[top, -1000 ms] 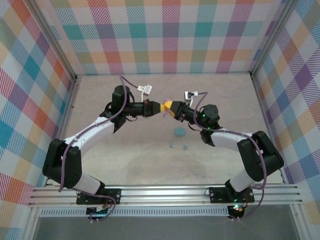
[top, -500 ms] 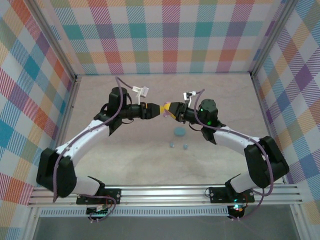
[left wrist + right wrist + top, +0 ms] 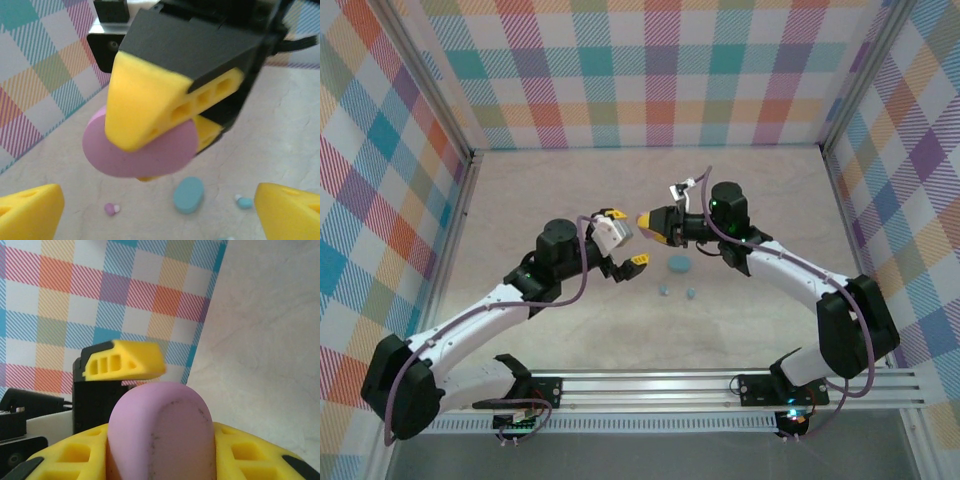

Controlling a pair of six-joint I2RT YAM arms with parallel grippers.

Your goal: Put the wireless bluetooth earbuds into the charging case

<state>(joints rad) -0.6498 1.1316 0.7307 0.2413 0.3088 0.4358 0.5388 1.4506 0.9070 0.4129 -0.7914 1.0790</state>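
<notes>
The right end effector grips the pink case and should hold it level while the open left end effector reaches gently for the case.

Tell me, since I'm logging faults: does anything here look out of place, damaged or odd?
The pink case shows thin dark scuff lines on its face, up in the right gripper. On the table, a pink earbud and a blue earbud lie loose either side of the blue case.
</notes>
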